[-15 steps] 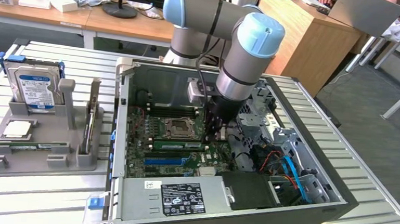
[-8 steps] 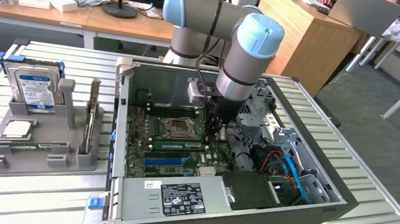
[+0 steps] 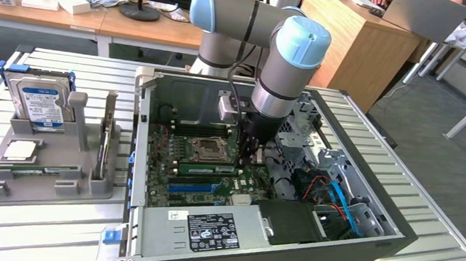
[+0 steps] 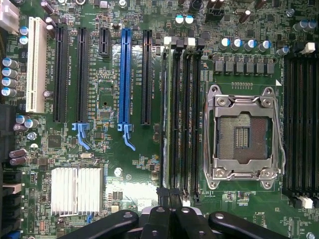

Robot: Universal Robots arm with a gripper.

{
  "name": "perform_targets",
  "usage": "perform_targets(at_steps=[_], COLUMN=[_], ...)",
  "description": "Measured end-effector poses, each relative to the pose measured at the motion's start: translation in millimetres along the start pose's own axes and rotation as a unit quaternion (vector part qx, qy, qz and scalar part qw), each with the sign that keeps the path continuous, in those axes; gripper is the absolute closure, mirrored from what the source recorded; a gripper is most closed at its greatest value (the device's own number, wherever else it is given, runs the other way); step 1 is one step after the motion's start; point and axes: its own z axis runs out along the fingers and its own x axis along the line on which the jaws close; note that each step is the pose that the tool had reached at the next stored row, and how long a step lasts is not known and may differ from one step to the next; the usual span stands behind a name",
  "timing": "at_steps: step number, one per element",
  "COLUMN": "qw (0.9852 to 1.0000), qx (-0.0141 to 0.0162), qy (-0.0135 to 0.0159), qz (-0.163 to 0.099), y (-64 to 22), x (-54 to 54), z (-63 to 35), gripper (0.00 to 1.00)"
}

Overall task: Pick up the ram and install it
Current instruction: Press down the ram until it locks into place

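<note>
The ram (image 3: 206, 168) is a long green stick standing on edge in a memory slot of the motherboard (image 3: 183, 188), beside the processor socket (image 3: 202, 147). In the wrist view the ram (image 4: 166, 114) shows edge-on as a pale strip in the outermost black slot. My gripper (image 3: 252, 158) reaches down into the open case at the stick's end towards the exterior view's right. The dark fingertips (image 4: 163, 195) of the gripper (image 4: 169, 195) are shut together right over that end of the stick. Whether they press on it I cannot tell.
The open computer case (image 3: 389, 228) lies on a slatted metal table (image 3: 49, 228). Cables and drive cages crowd the case's side at the exterior view's right. A grey fixture (image 3: 47, 183) holds a hard drive (image 3: 42, 102), a chip and an upright card. A blue slot (image 4: 125, 74) lies beside the memory slots.
</note>
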Motion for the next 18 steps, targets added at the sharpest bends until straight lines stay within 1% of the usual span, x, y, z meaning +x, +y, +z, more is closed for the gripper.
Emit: perform_targets(at_steps=[18], qw=[1.0], qx=[0.0001], qy=[0.0], qz=[0.0], y=[-0.1], x=[0.1], z=[1.9], gripper=[0.9])
